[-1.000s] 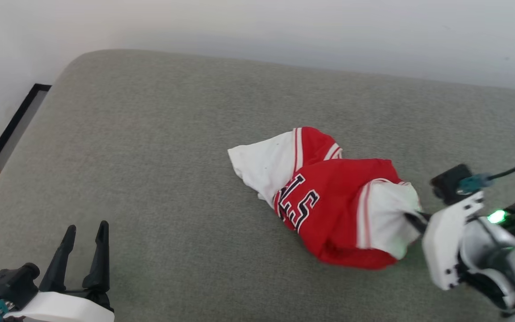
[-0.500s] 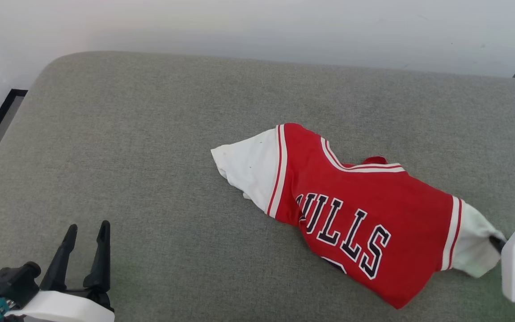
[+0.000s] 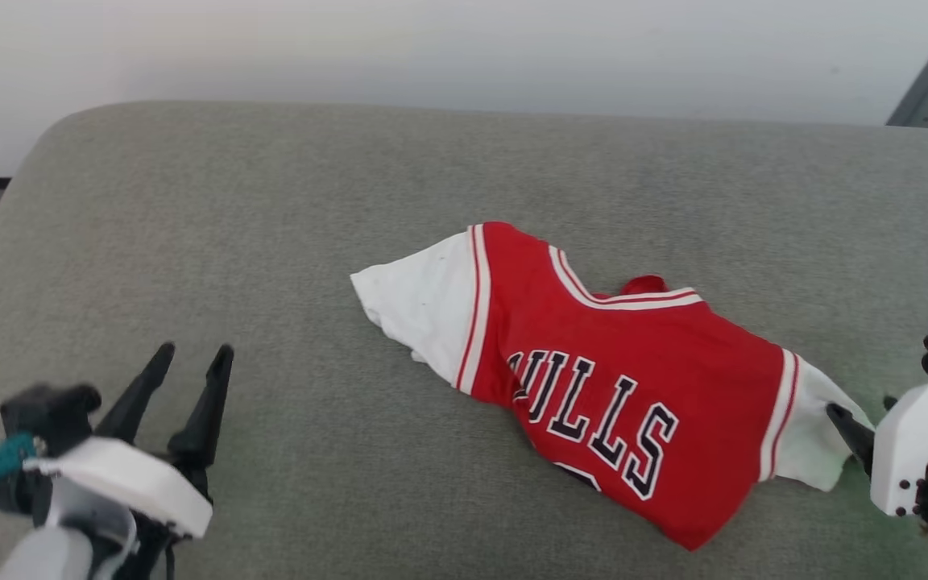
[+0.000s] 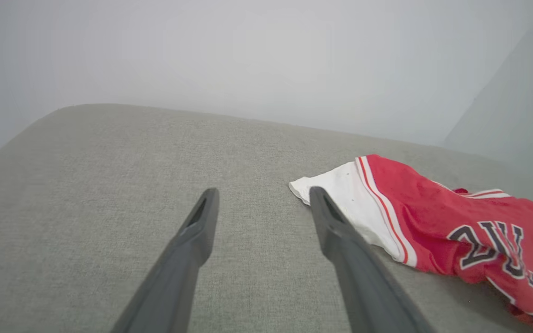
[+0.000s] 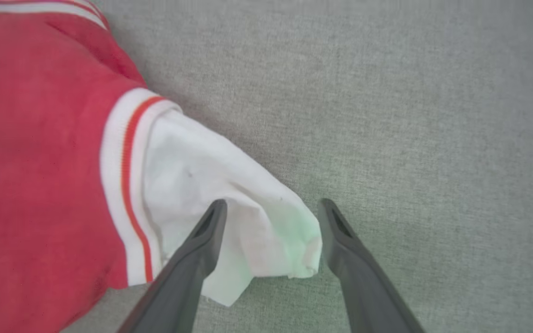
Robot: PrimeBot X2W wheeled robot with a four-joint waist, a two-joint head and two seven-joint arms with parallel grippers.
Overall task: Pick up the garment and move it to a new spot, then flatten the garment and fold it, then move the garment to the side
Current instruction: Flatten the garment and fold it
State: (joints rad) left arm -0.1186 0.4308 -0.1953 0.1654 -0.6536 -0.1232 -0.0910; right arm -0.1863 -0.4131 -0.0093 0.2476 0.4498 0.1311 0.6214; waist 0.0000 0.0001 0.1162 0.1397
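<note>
Two sets of fingers [image 5: 200, 245] spread wide, holding nothing; the small red white-sleeved jersey shirt [image 3: 593, 387] lies rumpled mid grey fabric cushion [image 3: 271, 242]. Flattening's up, I'd say: right gripper [image 5: 271, 208] should pinch the 4 o'clock sleeve, left gripper [image 3: 194, 358] the 10 o'clock one.

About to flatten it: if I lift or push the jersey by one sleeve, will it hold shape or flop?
Likely floppy: the jersey lies rumpled, so lifted at one end it would probably hang and bunch. Seems thin and light: the sleeve inside the open right hand sags in creases. Pushed, it would probably wrinkle on the woven cushion rather than slide.
</note>
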